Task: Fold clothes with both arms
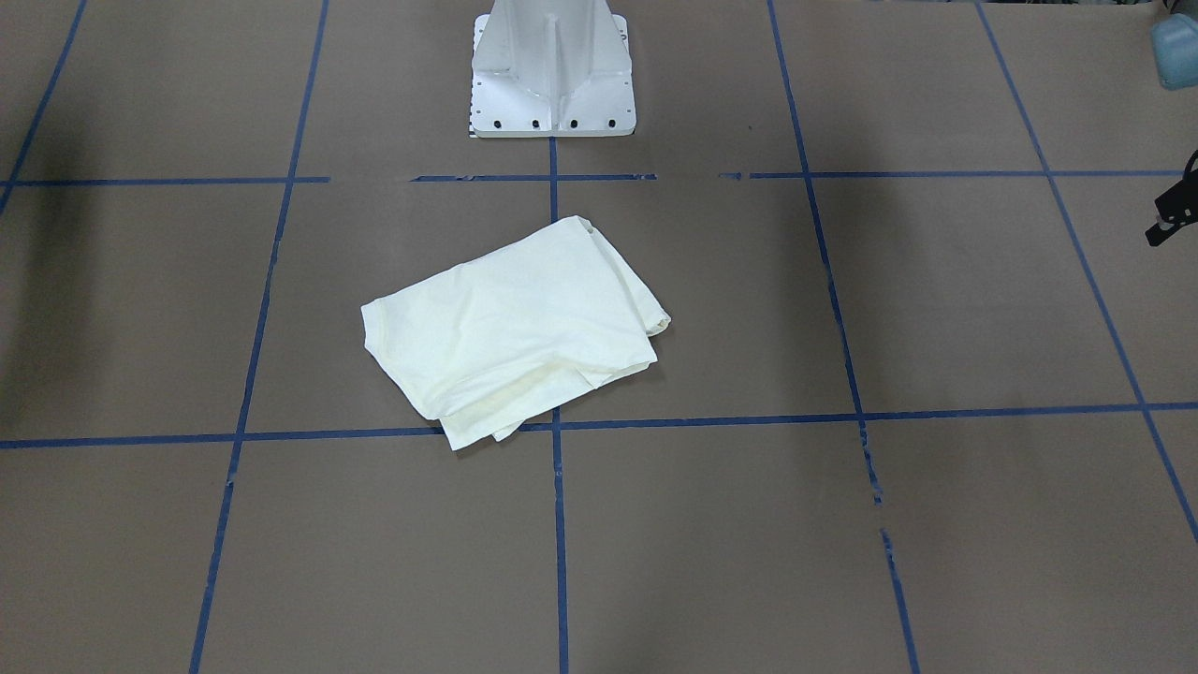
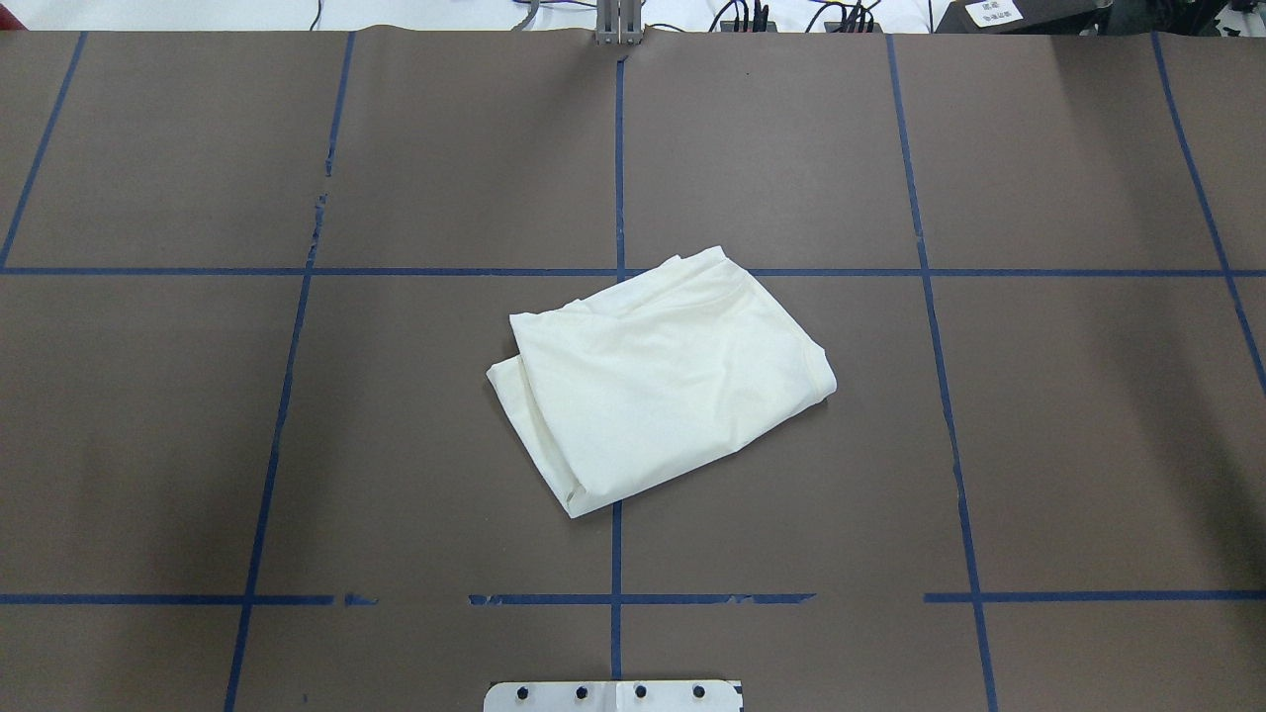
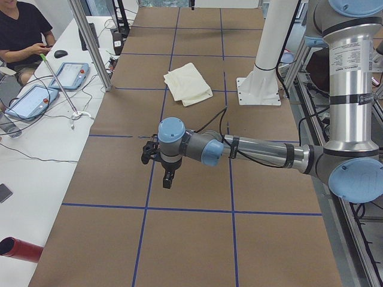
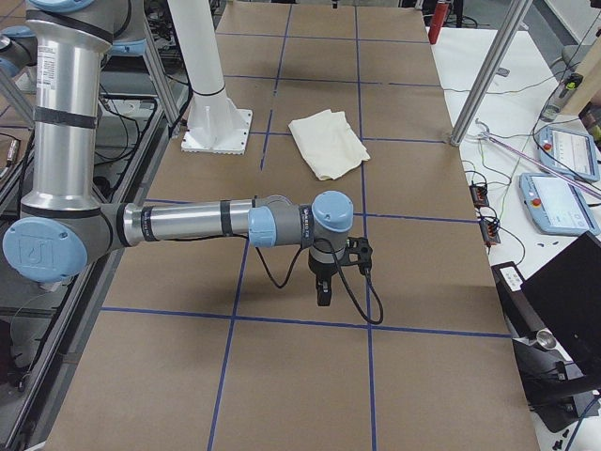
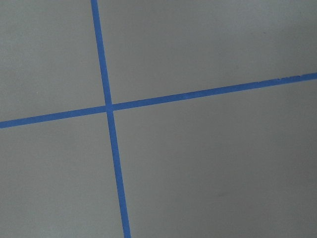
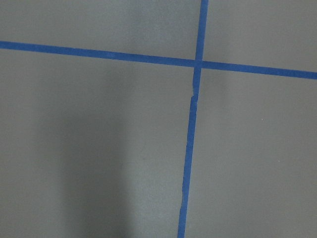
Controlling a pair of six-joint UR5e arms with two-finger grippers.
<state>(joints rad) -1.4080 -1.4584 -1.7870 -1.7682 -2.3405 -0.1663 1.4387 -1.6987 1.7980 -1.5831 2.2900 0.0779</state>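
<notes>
The cream-white shirt lies folded into a rough rectangle at the middle of the brown table, plain side up, the print hidden. It also shows in the overhead view and both side views. My left gripper points down above the table far from the shirt, toward the table's left end; a black part of it shows at the front view's edge. My right gripper points down toward the right end. I cannot tell if either is open or shut. Both wrist views show only table and blue tape.
The white pedestal base stands at the robot's side of the table, behind the shirt. Blue tape lines divide the table into squares. Metal posts, tablets and cables sit on the operators' side, where a seated person is.
</notes>
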